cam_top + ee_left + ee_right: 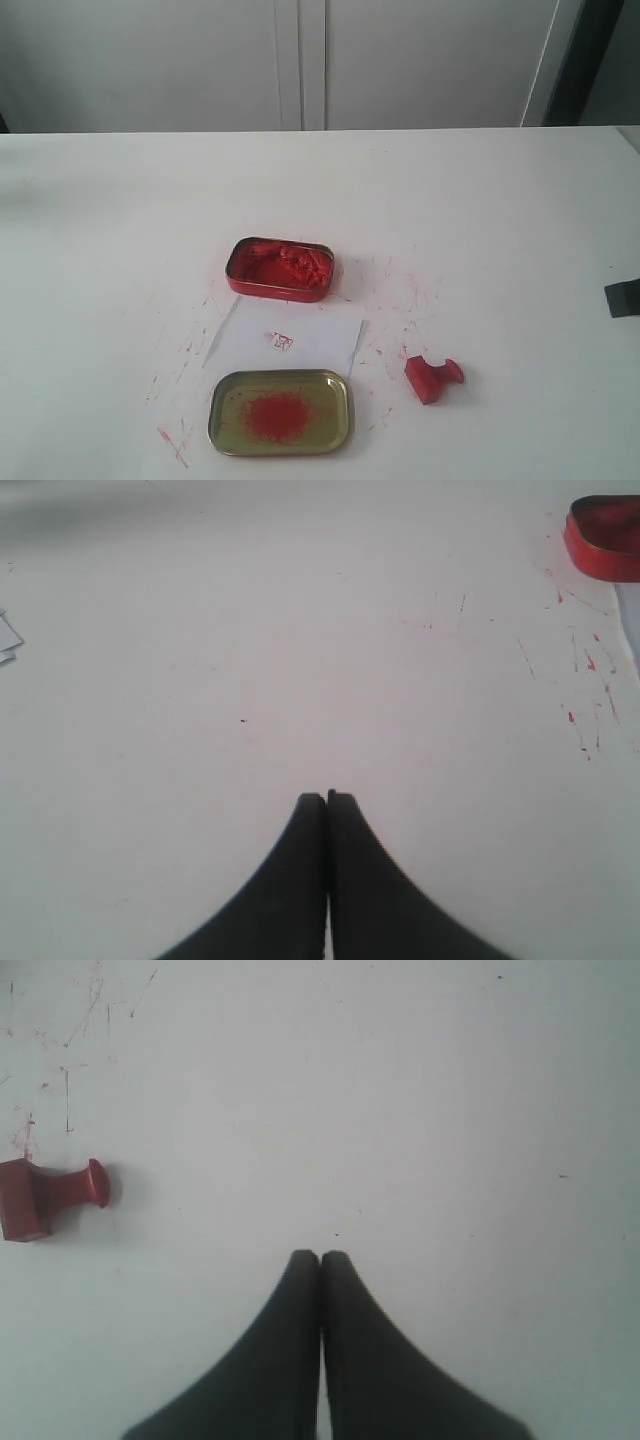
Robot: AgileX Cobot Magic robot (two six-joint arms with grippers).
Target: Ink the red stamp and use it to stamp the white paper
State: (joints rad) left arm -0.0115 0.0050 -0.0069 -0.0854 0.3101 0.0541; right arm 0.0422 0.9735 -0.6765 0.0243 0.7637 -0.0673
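Currently the small red plastic stamp point(433, 378) lies tipped on its side on the white table point(120, 250), in the lower right of the exterior frame. Its blocky base and narrow knob handle both rest on the surface. It sits just right of the gold-coloured metal lid point(225, 400) and clear of it. Nothing touches it.

The thin white rectangular paper point(318, 338) lies flat at lower centre, between the red rectangular tin of ink paste point(280, 268) above it and the lid below it. Its edges meet both; whether either one overlaps the sheet is hard to tell. A tiny red stamped mark point(283, 342) shows near the middle of the paper. The tin is uncovered, with lumpy red paste inside. The lid lies inside-up with a round red smear point(275, 415) in its centre. Fine red ink streaks point(175, 445) speckle the table around these things.

The left pincer point(327, 798) has its two dark fingers pressed together and holds nothing. It hangs over bare table, with the red tin point(605, 538) at the edge of its camera's sight.

The right pincer point(320, 1255) is likewise pressed together and empty. The stamp point(50, 1198) lies well apart from its tips. A dark shape point(622, 298) pokes in at the right edge of the exterior frame, too cropped to identify.
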